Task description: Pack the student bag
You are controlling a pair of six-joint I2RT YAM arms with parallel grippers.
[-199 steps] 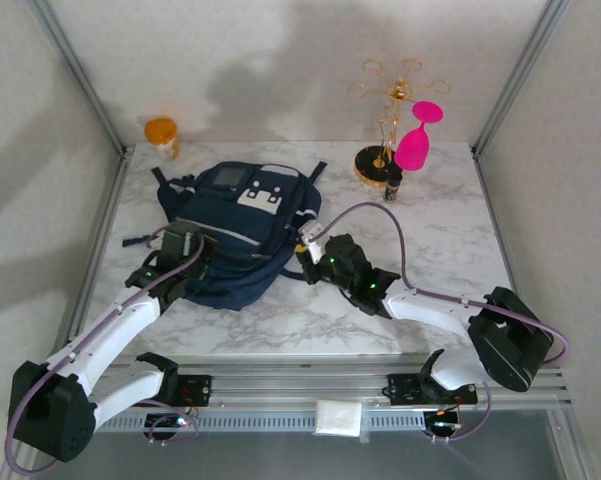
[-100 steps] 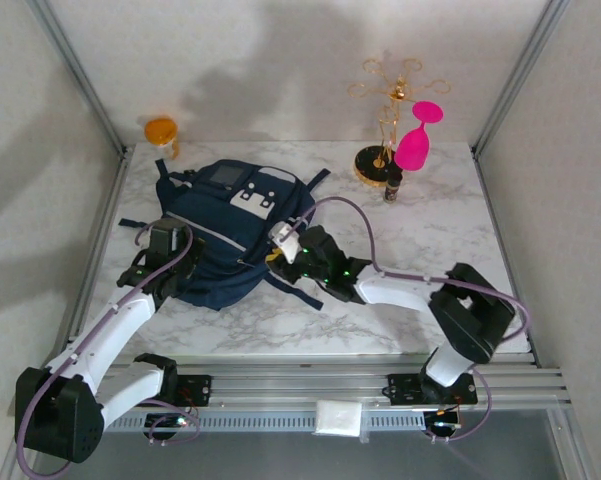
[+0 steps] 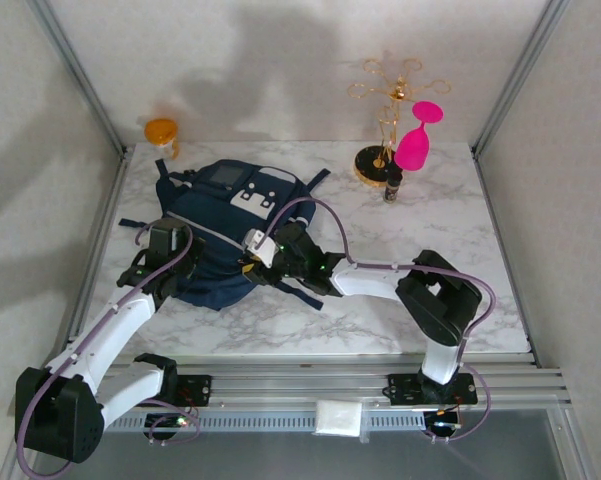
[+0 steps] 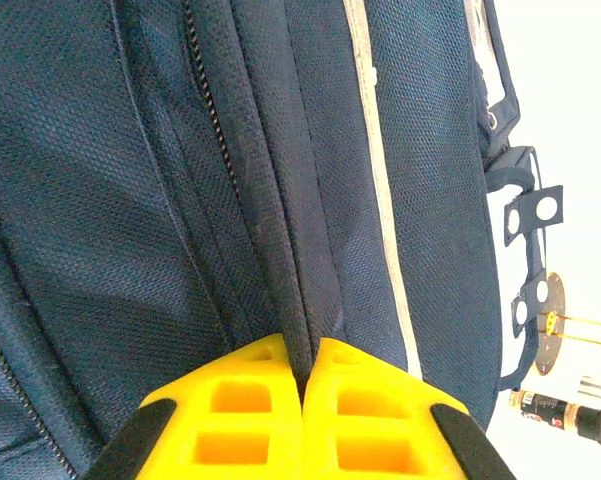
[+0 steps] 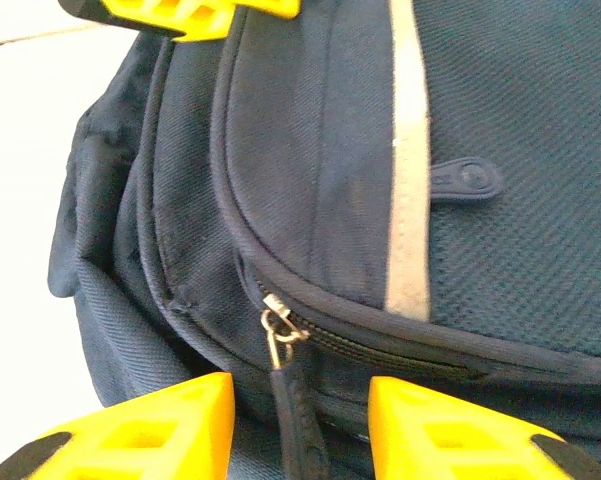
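At the navy-blue fabric backpack (image 3: 220, 215), left gripper (image 4: 303, 370) clamps a fold; centre your parted right gripper (image 5: 300, 410) on the metal zipper pull (image 5: 277, 325).

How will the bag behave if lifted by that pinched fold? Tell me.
Probably floppy: the left gripper pinches only a fabric fold of the bag, so the rest should sag. It lies slumped on the table, so likely light for its size. Its coarse weave looks grippy, unlikely to slip.

Left hand (image 4: 302, 352) pinched closed; right hand (image 5: 300, 400) fingers apart; both arms extended.
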